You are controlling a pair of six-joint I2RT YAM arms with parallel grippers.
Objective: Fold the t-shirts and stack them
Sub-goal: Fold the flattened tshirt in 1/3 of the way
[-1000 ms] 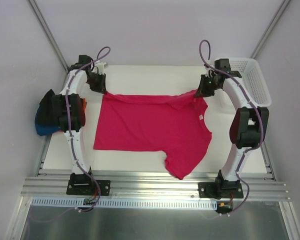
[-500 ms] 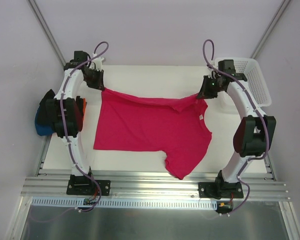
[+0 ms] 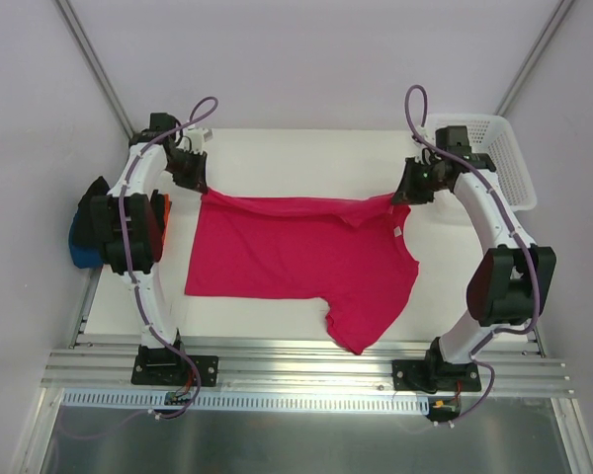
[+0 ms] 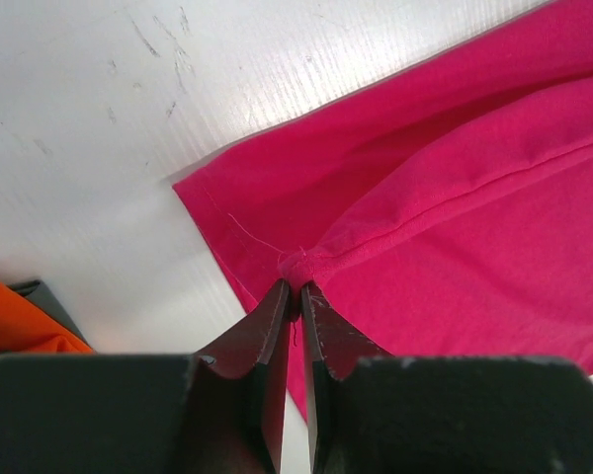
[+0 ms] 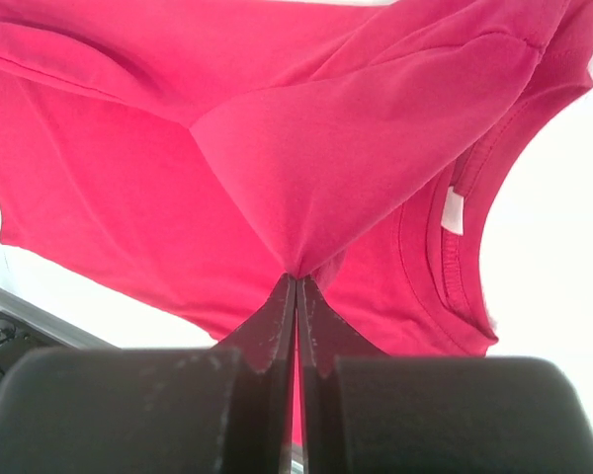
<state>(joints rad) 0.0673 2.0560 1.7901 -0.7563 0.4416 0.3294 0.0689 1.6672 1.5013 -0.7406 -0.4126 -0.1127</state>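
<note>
A crimson-pink t-shirt (image 3: 296, 252) lies spread on the white table (image 3: 296, 153), one sleeve reaching the near edge. My left gripper (image 3: 202, 187) is shut on its far left corner, pinching the hem (image 4: 298, 263). My right gripper (image 3: 399, 194) is shut on its far right edge near the collar, and a peak of cloth (image 5: 296, 259) rises into the jaws. The far edge is lifted and folded over towards the near side. Black (image 3: 94, 202), blue (image 3: 82, 252) and orange (image 3: 164, 205) shirts lie piled at the table's left edge; the orange one also shows in the left wrist view (image 4: 20, 321).
A white mesh basket (image 3: 494, 158) stands at the far right corner. An aluminium rail (image 3: 296, 355) runs along the near edge where both arm bases are bolted. Bare white table lies beyond the shirt's far edge.
Both grippers went up and outward with the far edge, then moved towards the near side. The lifted edge now lies a little nearer and straighter.
</note>
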